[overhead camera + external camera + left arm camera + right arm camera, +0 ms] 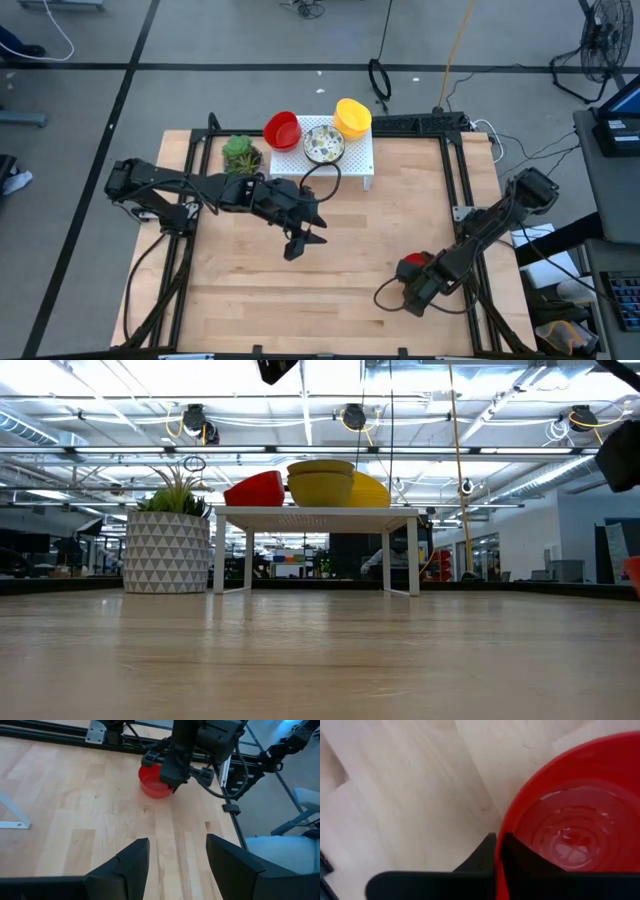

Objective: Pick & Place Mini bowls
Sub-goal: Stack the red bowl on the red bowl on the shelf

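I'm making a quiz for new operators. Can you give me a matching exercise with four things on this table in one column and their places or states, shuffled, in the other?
Column A
1. left claw
2. right claw
3. speckled mini bowl
4. potted plant

Column B
a. on the white rack, between a red bowl and a yellow bowl
b. open, holding nothing, above the middle of the table
c. on the table beside the rack, at the table's far edge
d. closed on the rim of a red mini bowl near the table's right edge

Pairs: 1-b, 2-d, 3-a, 4-c
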You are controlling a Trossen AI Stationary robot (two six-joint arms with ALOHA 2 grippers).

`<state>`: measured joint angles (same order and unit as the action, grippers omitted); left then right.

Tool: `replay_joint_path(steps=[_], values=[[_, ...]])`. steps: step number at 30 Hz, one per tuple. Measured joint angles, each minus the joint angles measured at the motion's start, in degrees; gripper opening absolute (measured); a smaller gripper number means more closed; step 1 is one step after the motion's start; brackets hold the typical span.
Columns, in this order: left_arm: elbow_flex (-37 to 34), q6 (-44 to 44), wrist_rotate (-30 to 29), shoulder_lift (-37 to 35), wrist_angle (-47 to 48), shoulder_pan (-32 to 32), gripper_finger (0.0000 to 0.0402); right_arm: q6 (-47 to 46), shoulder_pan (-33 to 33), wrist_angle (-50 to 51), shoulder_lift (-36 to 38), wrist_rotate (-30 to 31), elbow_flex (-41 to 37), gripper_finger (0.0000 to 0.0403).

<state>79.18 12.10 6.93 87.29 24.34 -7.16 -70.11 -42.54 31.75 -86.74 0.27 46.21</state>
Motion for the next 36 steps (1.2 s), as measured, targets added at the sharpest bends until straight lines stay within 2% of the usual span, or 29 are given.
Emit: replay_joint_path(steps=[7,10,15,19,24,27,36], values=[[0.0,-1.6,0.0,0.0,0.3,0.0,0.02,8.1,1.7,-3.4,4.2,5.6,-0.2,0.0001],[0.0,-1.9,0.5,0.0,1.4,0.0,0.02,15.3,2.1,-8.3,6.0,7.4,-0.2,0.0],[0.0,-4.7,0.6,0.0,3.6,-0.1,0.02,27.4,4.0,-18.8,7.5,7.0,-0.3,0.0],[0.0,-8.6,1.8,0.0,3.8,-0.2,0.02,34.3,6.6,-24.4,7.5,2.3,-0.2,0.0],[-0.1,-16.0,8.6,0.9,3.2,-1.2,0.02,43.4,10.5,-29.5,7.5,-2.9,-0.2,0.0],[0.0,-18.9,10.9,2.2,0.4,-2.2,0.02,47.8,12.8,-35.0,7.5,-3.6,-0.2,0.0],[0.0,-26.2,11.0,5.4,-6.9,-5.4,0.02,54.6,19.5,-49.2,5.7,-15.9,0.3,0.0]])
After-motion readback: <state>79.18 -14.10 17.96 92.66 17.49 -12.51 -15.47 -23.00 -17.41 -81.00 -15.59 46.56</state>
